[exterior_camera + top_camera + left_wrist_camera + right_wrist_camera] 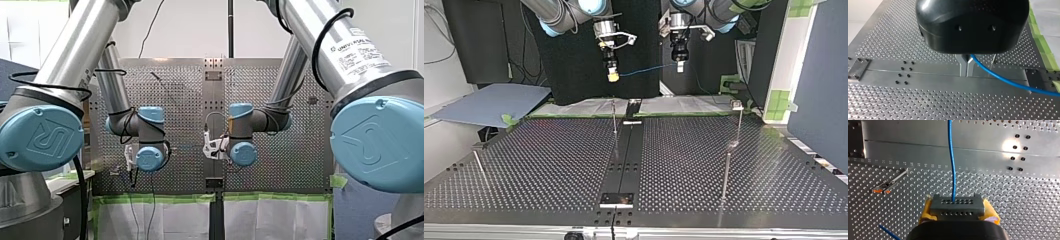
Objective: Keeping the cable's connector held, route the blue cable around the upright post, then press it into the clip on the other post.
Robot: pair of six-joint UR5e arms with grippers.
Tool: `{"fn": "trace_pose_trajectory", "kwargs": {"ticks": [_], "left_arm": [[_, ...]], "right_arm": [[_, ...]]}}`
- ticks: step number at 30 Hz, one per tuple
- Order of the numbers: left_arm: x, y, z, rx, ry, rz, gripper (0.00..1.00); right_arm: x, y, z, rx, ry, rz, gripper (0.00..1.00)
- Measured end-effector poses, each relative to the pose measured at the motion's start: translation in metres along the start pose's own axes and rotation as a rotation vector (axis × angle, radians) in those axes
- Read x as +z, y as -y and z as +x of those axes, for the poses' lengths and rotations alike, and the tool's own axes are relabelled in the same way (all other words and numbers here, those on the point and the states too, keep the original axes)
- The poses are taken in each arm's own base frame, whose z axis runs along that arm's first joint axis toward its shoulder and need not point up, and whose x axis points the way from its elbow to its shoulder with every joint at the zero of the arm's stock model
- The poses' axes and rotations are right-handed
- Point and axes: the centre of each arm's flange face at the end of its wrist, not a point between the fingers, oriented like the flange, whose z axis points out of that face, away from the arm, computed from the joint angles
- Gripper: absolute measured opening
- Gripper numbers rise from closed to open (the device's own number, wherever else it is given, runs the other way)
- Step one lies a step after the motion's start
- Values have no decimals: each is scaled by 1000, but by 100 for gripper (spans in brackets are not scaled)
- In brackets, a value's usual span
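Above the table's (549, 160) edge nearest the arms, my right gripper (613, 76) is hanging clear of the perforated surface. Its yellow pads (927, 210) are squeezing a grey connector (957, 207) from both sides (a small block with rows of holes). The blue cable (951, 162) is leaving the connector's face and running straight ahead over the table's smooth centre strip.

In the top view the cable is spanning the gap between the two grippers, rising slightly toward my left gripper (679, 67). There the metal fingers (961, 67) are pressing together on the cable, which is trailing away to one side under the black gripper body.

A thin upright post (614, 117) is standing on the table near the middle of that same edge, below my right gripper. A second post (737, 125), carrying a small clip (737, 104) at its top, is standing toward the corner at the top view's right. The cable is hanging in the air, apart from both. An orange-marked post (885, 187) is showing in the right wrist view, off to one side of the gripper.
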Motion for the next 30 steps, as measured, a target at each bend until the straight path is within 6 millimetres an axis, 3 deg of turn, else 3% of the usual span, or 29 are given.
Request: {"fn": "trace_pose_trajectory", "kwargs": {"ticks": [12, 24, 30], "left_arm": [[-4, -6, 18, 32, -50, -4, 0], [-4, -7, 20, 36, -56, -5, 0], [-4, -7, 20, 36, -56, -5, 0]], "right_arm": [[0, 0, 0, 0, 0, 0, 0], [0, 1, 0, -2, 1, 0, 0], [-7, 6, -18, -48, 57, -8, 0]]}}
